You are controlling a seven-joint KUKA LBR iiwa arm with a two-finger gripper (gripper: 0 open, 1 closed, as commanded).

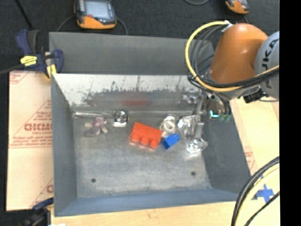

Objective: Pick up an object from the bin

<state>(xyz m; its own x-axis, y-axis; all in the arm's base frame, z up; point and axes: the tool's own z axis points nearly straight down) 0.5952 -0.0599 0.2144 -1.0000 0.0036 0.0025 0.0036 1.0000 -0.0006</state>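
Observation:
My gripper point(194, 128) hangs at the right side of the bin floor, below the orange-covered wrist. Directly under it lies a small shiny clear thing point(194, 148), close to or touching its lower end. A white-silver ring-shaped piece point(168, 125) sits just left of the gripper. A small blue brick point(170, 141) lies a little lower left, next to a red-orange building block point(145, 134).
Farther left along the back of the floor lie a round silver piece point(120, 117) and a small purple-grey thing point(98, 125). The arm and its yellow cable loop overhang the bin's back right corner.

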